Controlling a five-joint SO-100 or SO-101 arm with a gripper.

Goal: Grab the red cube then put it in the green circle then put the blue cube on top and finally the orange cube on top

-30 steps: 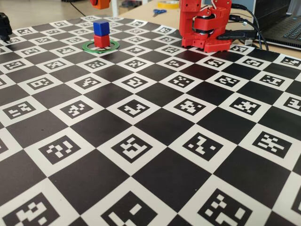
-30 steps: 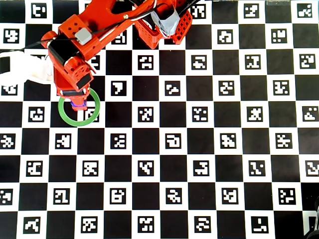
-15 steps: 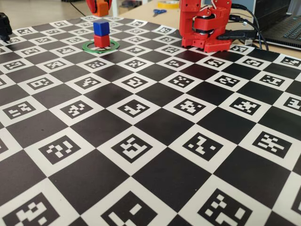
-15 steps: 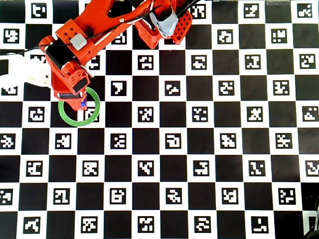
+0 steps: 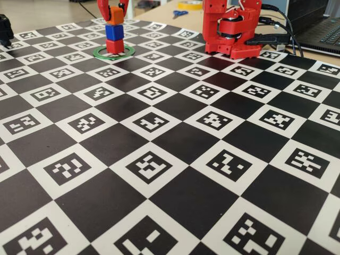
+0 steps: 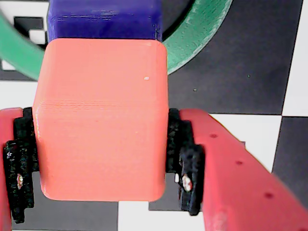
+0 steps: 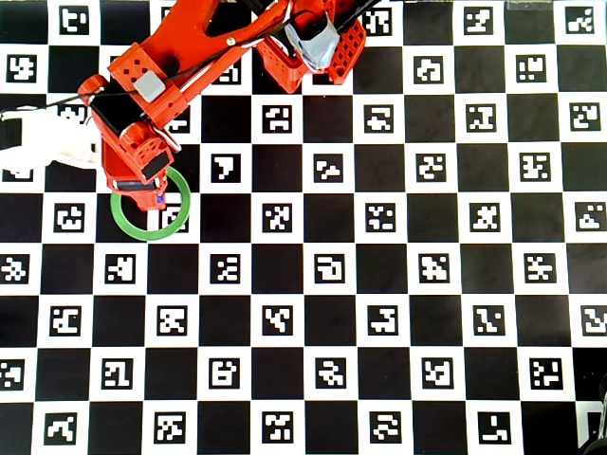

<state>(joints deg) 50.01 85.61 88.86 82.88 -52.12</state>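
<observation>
In the fixed view the red cube (image 5: pixel 112 45) sits inside the green circle (image 5: pixel 113 52) at the far left of the board. The blue cube (image 5: pixel 114 32) is stacked on it. The orange cube (image 5: pixel 116 15) is on top of the blue cube, between my gripper's (image 5: pixel 114 11) fingers. In the wrist view the pads (image 6: pixel 185 163) press both sides of the orange cube (image 6: pixel 101 120), with the blue cube (image 6: pixel 103 19) and the green circle (image 6: pixel 197 36) beneath. In the overhead view my gripper (image 7: pixel 142 194) hides the stack over the green circle (image 7: pixel 150 236).
The red arm base (image 5: pixel 231 29) stands at the back of the checkered marker board (image 5: pixel 159 159). Behind it lie scissors (image 5: pixel 179 13), cables and a laptop (image 5: pixel 324 32). A black object (image 5: pixel 5 29) sits at the far left edge. A white part (image 7: pixel 47 137) is left of the arm.
</observation>
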